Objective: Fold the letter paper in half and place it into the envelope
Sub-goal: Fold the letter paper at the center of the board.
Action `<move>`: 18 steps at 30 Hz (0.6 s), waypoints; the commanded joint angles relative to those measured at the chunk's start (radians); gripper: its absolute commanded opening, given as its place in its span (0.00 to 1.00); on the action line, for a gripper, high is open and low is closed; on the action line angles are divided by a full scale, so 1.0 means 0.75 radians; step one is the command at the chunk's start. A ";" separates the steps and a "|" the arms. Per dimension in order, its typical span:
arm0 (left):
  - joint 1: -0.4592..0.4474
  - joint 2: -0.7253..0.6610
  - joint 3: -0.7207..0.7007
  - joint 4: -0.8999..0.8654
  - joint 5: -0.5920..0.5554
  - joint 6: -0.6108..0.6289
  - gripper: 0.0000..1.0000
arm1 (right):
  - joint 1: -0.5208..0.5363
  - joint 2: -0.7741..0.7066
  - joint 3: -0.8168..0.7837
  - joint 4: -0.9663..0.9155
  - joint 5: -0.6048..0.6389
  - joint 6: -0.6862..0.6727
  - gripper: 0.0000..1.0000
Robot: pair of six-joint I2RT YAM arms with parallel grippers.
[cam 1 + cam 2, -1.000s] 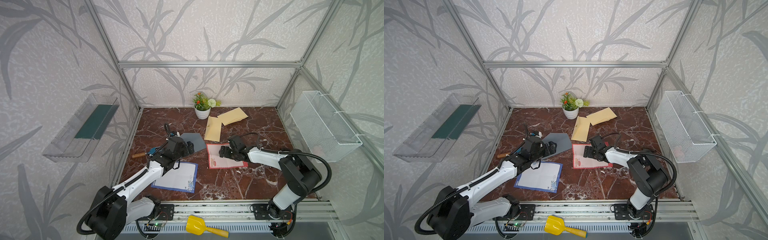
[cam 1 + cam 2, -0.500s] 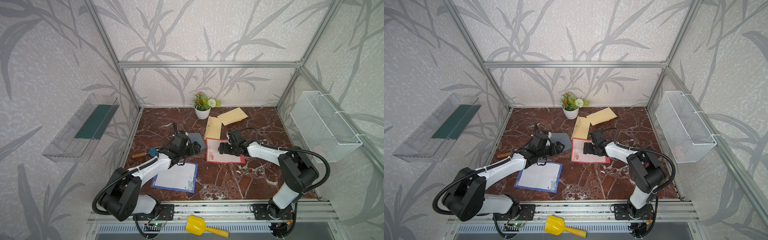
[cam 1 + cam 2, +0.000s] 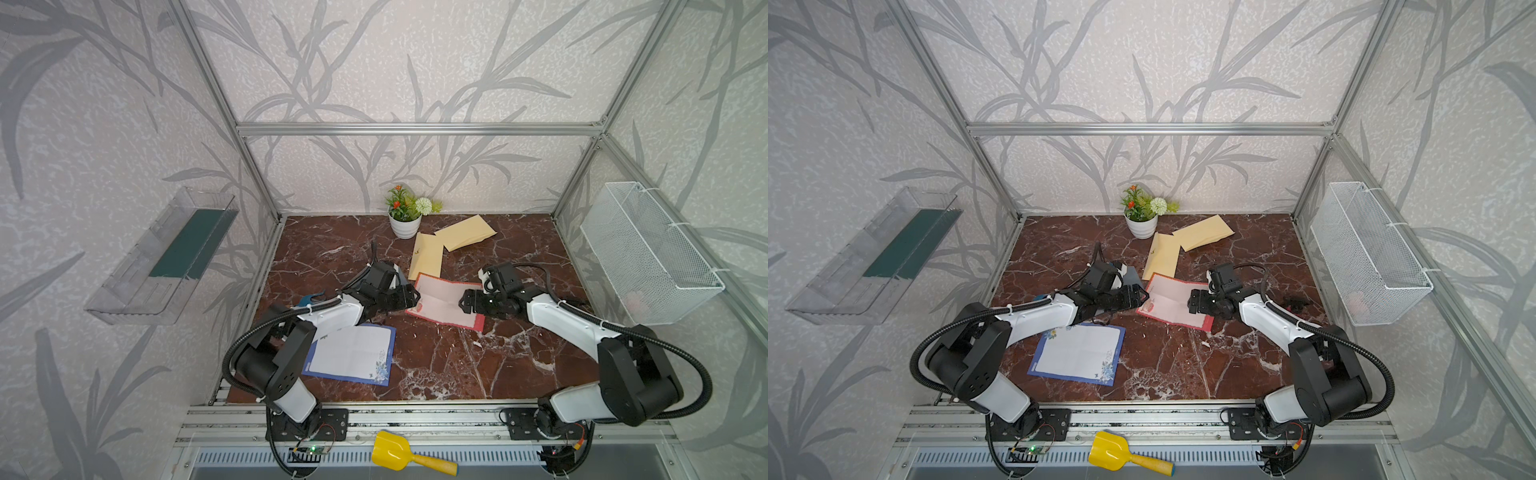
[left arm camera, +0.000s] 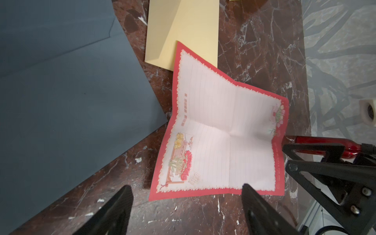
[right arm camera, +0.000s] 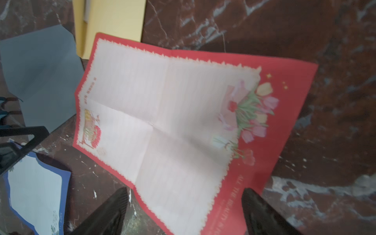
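**Ana:** Where does the letter paper (image 3: 444, 300) sit?

**Ben:** Mid-worktop (image 3: 457, 365), unfolded, between the two arms. It is not flat. Old creases cross it, and its far corner overlaps the near end of a yellow envelope (image 3: 426, 255). A grey envelope (image 4: 71, 101) lies just beside it on the left, and a blue-bordered sheet (image 3: 353, 353) lies nearer the front.

**Ana:** And the arms?

**Ben:** The left end effector (image 3: 412, 297) is at the paper's left edge and the right end effector (image 3: 466, 301) is at its right edge. Both are released, with the fingers spread wide and holding nothing. In each wrist view the near edge of the paper runs between the fingers (image 4: 122, 203).

**Ana:** So the fold hasn't started. How should it go?

**Ben:** I'd say one side should pinch its edge low and shallow, taking only the red border. The paper is thin, so a deep bite would probably crumple it. Then it should lift that edge and carry it over to meet the opposite one, using the existing middle crease as the hinge.

**Ana:** And the other arm?

**Ben:** It should pin its own edge down so the sheet can't slide towards the envelopes. Match the corners first, and only then press along the fold.

**Ana:** Which envelope takes it?

**Ben:** I can't tell from here.
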 commanded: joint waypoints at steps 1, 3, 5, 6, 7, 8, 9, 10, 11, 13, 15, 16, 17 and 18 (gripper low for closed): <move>0.000 0.045 0.066 0.008 0.014 0.034 0.82 | -0.009 -0.034 -0.030 -0.019 -0.045 -0.019 0.88; 0.001 0.067 0.089 0.004 0.019 0.042 0.81 | -0.011 -0.028 -0.045 -0.003 -0.047 -0.015 0.88; -0.001 0.077 0.110 -0.004 0.022 0.048 0.80 | -0.017 -0.013 -0.050 0.008 -0.038 -0.017 0.87; 0.001 0.076 0.115 -0.007 0.023 0.048 0.80 | -0.021 -0.003 -0.050 0.011 -0.034 -0.020 0.87; 0.000 0.073 0.122 -0.011 0.023 0.050 0.80 | -0.027 0.007 -0.051 0.012 -0.028 -0.022 0.87; 0.000 0.065 0.126 -0.016 0.021 0.052 0.80 | -0.033 0.018 -0.051 0.015 -0.025 -0.025 0.87; 0.002 0.058 0.129 -0.023 0.018 0.055 0.80 | -0.041 0.029 -0.052 0.020 -0.023 -0.027 0.87; 0.003 0.051 0.136 -0.039 0.009 0.062 0.80 | -0.049 0.040 -0.052 0.022 -0.016 -0.030 0.87; 0.003 0.040 0.143 -0.055 -0.002 0.073 0.80 | -0.055 0.054 -0.051 0.022 -0.009 -0.032 0.86; 0.008 0.027 0.163 -0.087 -0.017 0.099 0.80 | -0.064 0.078 -0.047 0.027 0.001 -0.044 0.85; 0.019 0.030 0.187 -0.116 -0.024 0.124 0.80 | -0.066 0.110 -0.035 0.031 0.017 -0.056 0.84; 0.024 0.038 0.209 -0.138 -0.027 0.142 0.80 | -0.067 0.125 -0.028 0.034 0.023 -0.060 0.84; 0.033 0.047 0.230 -0.159 -0.030 0.157 0.80 | -0.067 0.142 -0.020 0.036 0.029 -0.063 0.83; 0.041 0.060 0.253 -0.177 -0.025 0.170 0.80 | -0.067 0.155 -0.014 0.035 0.034 -0.066 0.82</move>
